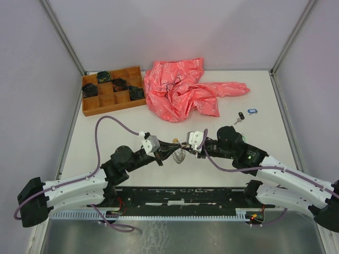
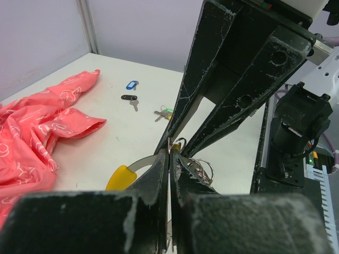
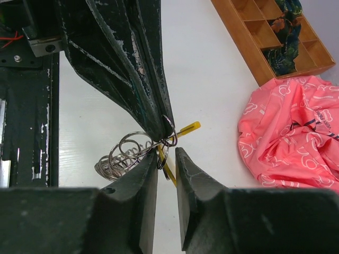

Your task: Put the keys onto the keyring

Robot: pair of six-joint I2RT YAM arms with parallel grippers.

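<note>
The left claw [image 2: 170, 154] was clamped on the keyring [image 3: 124, 153], holding its silvery coil well above the bench [image 1: 106, 132], the yellow segment [image 2: 121, 177] hanging to one side. The right claw [image 3: 167, 159] met it tip to tip with its fingers a little apart. A small split ring [image 3: 168, 138] and a thin yellow strip sat in the gap, and neither looked pinched.

The step looked like threading. To do it well, the left claw should hold steady while the right takes a firm hold and feeds along the wire's curve rather than pulling straight out — a sideways tug could twist the coil free.

The other keys lay loose, well apart from the claws: a blue-tagged key [image 1: 252, 111] just beside a black-tagged key [image 1: 241, 116], and a green-tagged key [image 2: 165, 112] nearer.

The wooden tray [image 1: 114, 107] at the far left held dark coiled bundles [image 1: 119, 83] in four compartments — no keys showed in it. A pink cloth [image 1: 180, 90] lay beside it.
</note>
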